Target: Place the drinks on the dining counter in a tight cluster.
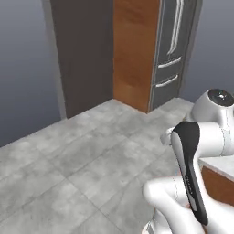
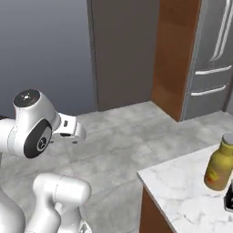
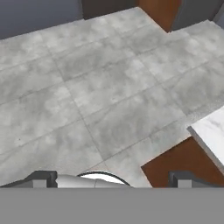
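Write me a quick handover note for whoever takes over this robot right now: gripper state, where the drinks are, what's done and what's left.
Gripper: open, holding nothing; in the hand view its fingers point over bare grey floor, off the corner of the dining counter.
Drinks: the mustard-yellow bottle stands upright on the dining counter in the right base view. A dark bottle sits just beside it, cut off by the picture's edge. I cannot tell where the third, tiny clear one is.
Done: nothing I can confirm; no drink is in hand.
Left: bring the arm over the counter and gather all three drinks into a tight cluster.
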